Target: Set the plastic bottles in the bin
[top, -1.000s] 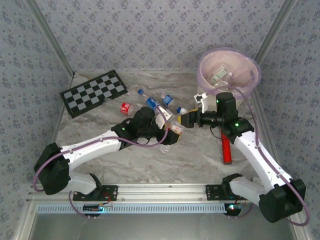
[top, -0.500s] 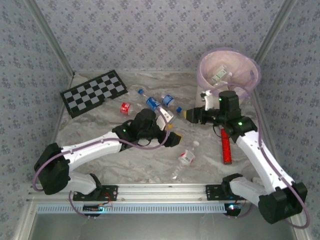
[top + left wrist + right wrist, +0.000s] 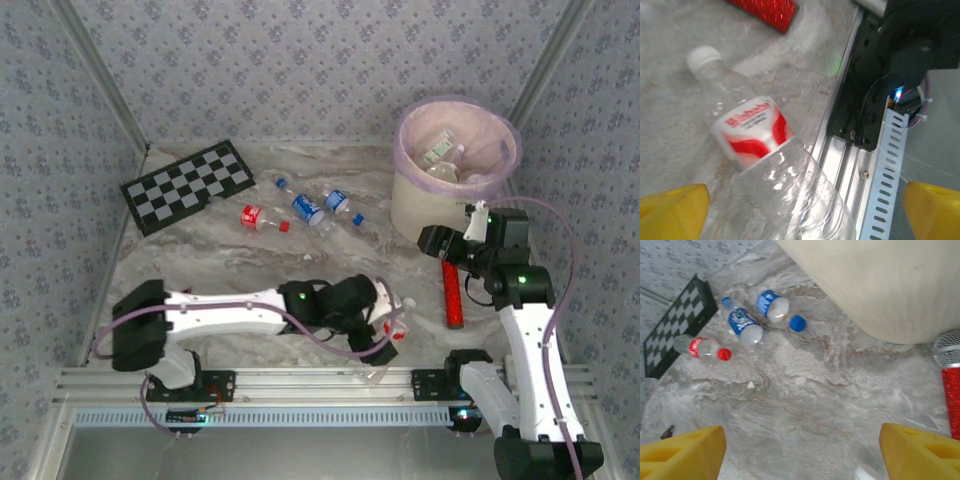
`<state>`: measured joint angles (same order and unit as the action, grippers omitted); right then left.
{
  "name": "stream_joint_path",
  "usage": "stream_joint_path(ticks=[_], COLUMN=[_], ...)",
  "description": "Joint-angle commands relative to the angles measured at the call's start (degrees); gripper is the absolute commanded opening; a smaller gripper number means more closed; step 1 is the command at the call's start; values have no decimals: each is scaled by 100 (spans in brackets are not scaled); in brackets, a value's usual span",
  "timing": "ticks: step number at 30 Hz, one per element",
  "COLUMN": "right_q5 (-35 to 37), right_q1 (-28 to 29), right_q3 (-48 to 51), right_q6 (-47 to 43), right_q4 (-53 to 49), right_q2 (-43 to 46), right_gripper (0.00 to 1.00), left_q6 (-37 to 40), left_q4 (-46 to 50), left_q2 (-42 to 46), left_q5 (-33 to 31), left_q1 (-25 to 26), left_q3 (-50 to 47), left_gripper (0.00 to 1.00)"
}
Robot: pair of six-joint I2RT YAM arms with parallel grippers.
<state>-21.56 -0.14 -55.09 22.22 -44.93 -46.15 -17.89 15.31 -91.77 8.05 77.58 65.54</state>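
A clear plastic bottle (image 3: pixel 752 132) with a red-and-white label and a white cap lies on the marble table near the front rail. My left gripper (image 3: pixel 802 215) stands open over it, its yellow fingertips (image 3: pixel 670 210) on either side of the bottle's body; from above this gripper (image 3: pixel 383 340) and the bottle (image 3: pixel 397 322) sit at the front middle. My right gripper (image 3: pixel 800 452) is open over bare table, and from above it (image 3: pixel 432 243) hangs by the foot of the bin (image 3: pixel 457 140). Three more bottles (image 3: pixel 307 208) lie further back.
A red cylinder (image 3: pixel 453 290) lies right of centre, below the bin. A checkerboard (image 3: pixel 187 185) lies at the back left. The metal front rail (image 3: pixel 875 165) and the right arm's base run close beside the bottle. Patterned walls enclose the table.
The bottle that both grippers were at has dropped to the table's front. My left arm swung down over it and opened wide. My right gripper drew back toward the bin.
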Motion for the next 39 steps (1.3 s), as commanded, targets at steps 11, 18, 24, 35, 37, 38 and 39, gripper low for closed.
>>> stream_joint_path(ticks=[11, 18, 24, 35, 37, 38, 39], right_q5=[315, 139, -712, -3222, -3403, -3376, -3280], right_q1=[-336, -401, -527, -601, -338, -132, 83], right_q3=[-204, -315, -309, 208, 351, 336, 295], right_q6=[-165, -165, -95, 518, 875, 923, 897], right_q4=[-793, -722, -421, 1270, 1816, 1989, 2063], right_q2=[527, 528, 426, -188, -305, -363, -406], right_gripper=[97, 96, 96, 90, 88, 87, 87], left_q6=[-986, -947, -1056, 200, 203, 181, 171], left_q4=[1004, 1203, 1374, -890, -1649, -1918, -2115], left_q2=[-1796, -1882, -1569, 1345, 1686, 1789, 1841], left_q5=[-917, -1162, -1328, -1106, -614, -393, -253], left_q1=[240, 239, -70, -1626, -1943, -2092, -2182], left_q3=[1163, 1228, 1060, -1133, -1530, -1676, -1758], left_gripper=[99, 78, 60, 57, 57, 57, 57])
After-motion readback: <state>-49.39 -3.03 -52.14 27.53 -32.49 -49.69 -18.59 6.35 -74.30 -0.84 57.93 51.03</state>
